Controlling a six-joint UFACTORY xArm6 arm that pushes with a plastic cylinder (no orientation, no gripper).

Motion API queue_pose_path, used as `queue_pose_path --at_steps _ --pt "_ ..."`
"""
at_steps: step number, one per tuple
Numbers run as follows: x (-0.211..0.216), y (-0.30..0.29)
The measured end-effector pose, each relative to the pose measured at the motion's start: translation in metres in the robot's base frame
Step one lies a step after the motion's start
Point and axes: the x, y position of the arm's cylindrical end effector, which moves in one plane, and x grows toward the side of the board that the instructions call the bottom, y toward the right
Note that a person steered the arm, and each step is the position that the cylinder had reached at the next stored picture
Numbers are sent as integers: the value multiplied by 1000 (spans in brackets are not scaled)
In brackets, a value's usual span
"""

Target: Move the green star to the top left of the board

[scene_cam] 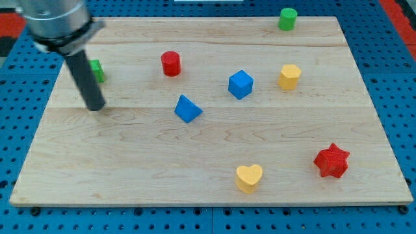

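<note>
The green star (97, 69) lies near the board's left edge, in the upper left part, and the rod hides most of it. My tip (95, 106) rests on the board just below the star, slightly toward the view's bottom. The rod rises from there up and left to the arm's grey body at the view's top left.
The wooden board (130, 162) carries a red cylinder (170, 63), a blue triangular block (187, 108), a blue cube (240, 84), a yellow hexagonal block (290, 77), a green cylinder (287, 19) at the top edge, a yellow heart (249, 177) and a red star (332, 161).
</note>
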Motion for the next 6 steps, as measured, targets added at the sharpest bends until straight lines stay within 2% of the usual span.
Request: queue_pose_path --at_steps 3,6 --pt "-96 -12" --pt "-161 36"
